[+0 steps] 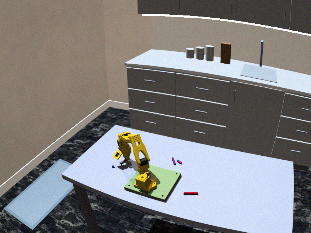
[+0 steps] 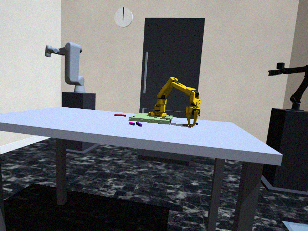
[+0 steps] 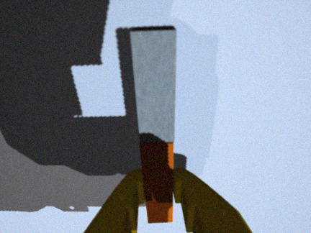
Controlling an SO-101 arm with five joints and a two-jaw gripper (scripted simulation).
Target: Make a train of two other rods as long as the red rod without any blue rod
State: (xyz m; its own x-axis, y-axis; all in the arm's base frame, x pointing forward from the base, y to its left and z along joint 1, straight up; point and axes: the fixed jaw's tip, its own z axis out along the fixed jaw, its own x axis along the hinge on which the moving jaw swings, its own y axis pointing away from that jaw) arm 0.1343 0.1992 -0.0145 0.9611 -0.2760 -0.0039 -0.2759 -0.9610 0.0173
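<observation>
My gripper (image 3: 158,188) is shut on the orange rod (image 3: 158,180), low at the table near its left end; it also shows in the top view (image 1: 124,159) and the exterior view (image 2: 190,124). In the wrist view the grey rod (image 3: 154,83) lies flat straight ahead of the orange rod, in line with it, and their ends appear to meet. The grey rod also shows in the top view (image 1: 122,162). The red rod (image 1: 190,193) lies flat to the right of the green baseplate (image 1: 153,181).
A small blue rod (image 1: 113,166) lies just left of the gripper. A purple rod (image 1: 173,160) and a magenta rod (image 1: 179,161) lie together behind the baseplate. The table's left edge is close to the gripper.
</observation>
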